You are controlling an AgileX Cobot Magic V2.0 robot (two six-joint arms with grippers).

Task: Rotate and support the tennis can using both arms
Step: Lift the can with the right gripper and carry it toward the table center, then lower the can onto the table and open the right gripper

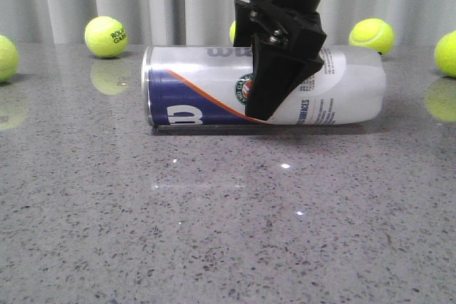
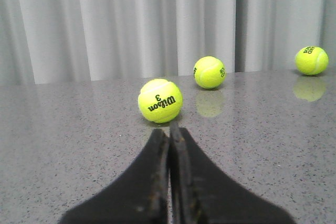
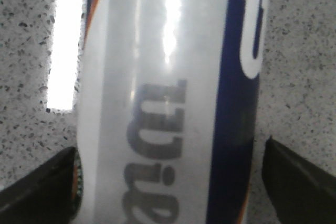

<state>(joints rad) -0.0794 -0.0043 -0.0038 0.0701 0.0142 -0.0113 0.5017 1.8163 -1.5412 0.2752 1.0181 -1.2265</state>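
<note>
The tennis can (image 1: pixel 206 90) lies on its side on the grey table (image 1: pixel 228 233), silver rim to the left, navy panel with the white "W" facing the front. My right gripper (image 1: pixel 274 101) comes down from above at the can's middle and stands open, one finger in front of the can and the other hidden behind it. In the right wrist view the can (image 3: pixel 168 77) fills the space between the fingers (image 3: pixel 294 182), with a narrow gap on one side. My left gripper (image 2: pixel 170 135) is shut on nothing, low over the table, and does not show in the front view.
Several yellow-green tennis balls stand along the back of the table near the curtain, among them one at the left (image 1: pixel 105 36) and one at the right (image 1: pixel 371 35). A Wilson ball (image 2: pixel 160 100) sits just ahead of the left fingertips.
</note>
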